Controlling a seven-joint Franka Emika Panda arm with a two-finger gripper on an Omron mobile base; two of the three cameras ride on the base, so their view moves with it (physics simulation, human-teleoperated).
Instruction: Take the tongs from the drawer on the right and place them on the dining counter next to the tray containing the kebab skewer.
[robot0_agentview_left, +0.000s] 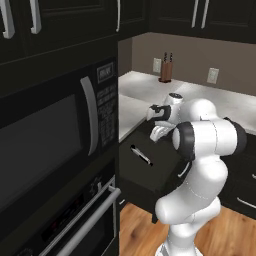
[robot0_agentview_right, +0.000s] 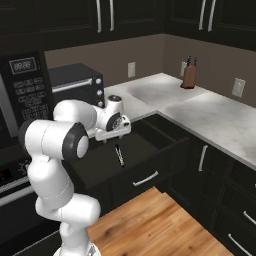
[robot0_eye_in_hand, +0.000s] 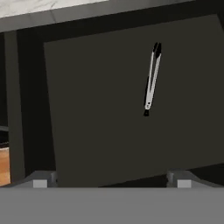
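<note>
One pair of tongs (robot0_eye_in_hand: 151, 78) lies lengthwise across the drawer (robot0_eye_in_hand: 109, 131), pincer (robot0_eye_in_hand: 111, 177) spread.

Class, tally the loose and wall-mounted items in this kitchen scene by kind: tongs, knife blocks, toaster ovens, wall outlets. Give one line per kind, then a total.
Tongs: 1, lying in the open drawer
Knife block: 1, on the counter
Toaster oven: 1
Wall outlets: 3
Total: 6

knife block (robot0_agentview_left: 165, 68) upright on back counter (robot0_agentview_left: 210, 97) | microwave (robot0_agentview_left: 50, 145) left | toaster oven (robot0_agentview_right: 75, 82) | wood floor (robot0_agentview_right: 150, 225)
</note>
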